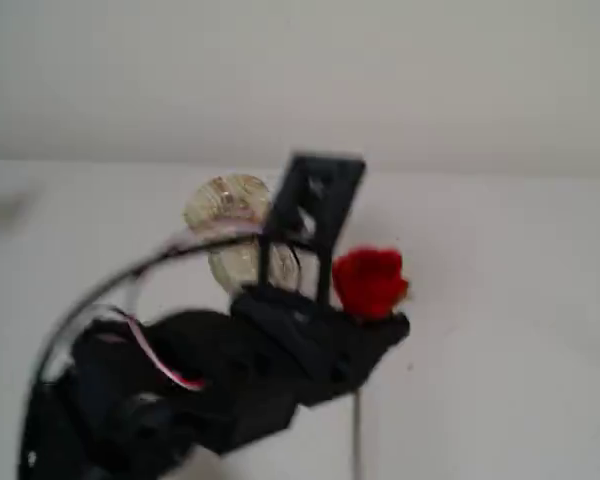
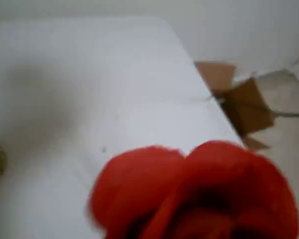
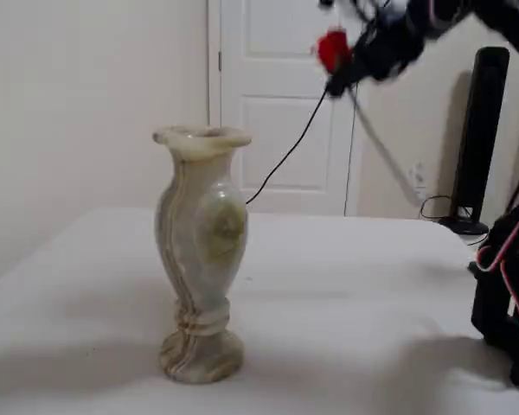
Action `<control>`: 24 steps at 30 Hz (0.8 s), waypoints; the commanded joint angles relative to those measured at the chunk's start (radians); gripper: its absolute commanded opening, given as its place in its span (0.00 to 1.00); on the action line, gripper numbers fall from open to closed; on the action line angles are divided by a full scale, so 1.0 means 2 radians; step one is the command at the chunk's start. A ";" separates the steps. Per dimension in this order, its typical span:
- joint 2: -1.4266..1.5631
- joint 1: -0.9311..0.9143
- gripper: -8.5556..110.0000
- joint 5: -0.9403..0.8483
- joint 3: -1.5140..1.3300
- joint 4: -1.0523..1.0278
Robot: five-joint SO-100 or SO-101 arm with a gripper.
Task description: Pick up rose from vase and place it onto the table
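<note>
1. We see the rose (image 3: 333,48) already out of the vase (image 3: 199,259) and carried high in the air, up and to the right of the vase's flared rim in the side-on fixed view, well apart from it.
2. Our gripper (image 3: 339,82) appears to be grasping the rose just under the bud; in the top-down fixed view the red head (image 1: 369,281) sits right at the tip of the dark fingers. The frames are blurred, so we read the closed hold from the lifted flower, not from a clear view of the fingers themselves.
3. The stem is the axis that matters. In the side-on fixed view it trails from the fingers down and to the right as a pale slanted line, so the long axis is tilted, neither upright nor flat.
4. In the wrist view the bud (image 2: 199,191) fills the lower frame, with bare white surface (image 2: 89,99) beyond it.
5. We judge the extraction done. The coming move calls for lowering over open surface, clear of the vase, and laying the stem flat before letting go.
</note>
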State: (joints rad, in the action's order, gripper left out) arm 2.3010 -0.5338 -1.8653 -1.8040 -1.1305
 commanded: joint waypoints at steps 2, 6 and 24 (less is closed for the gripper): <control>0.040 0.011 0.07 0.022 -0.150 0.117; 0.019 0.021 0.07 0.042 -0.199 0.180; -0.153 0.100 0.07 0.089 -0.303 0.482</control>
State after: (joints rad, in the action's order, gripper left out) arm 2.0816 -0.3421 -1.6920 -2.4099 -0.3237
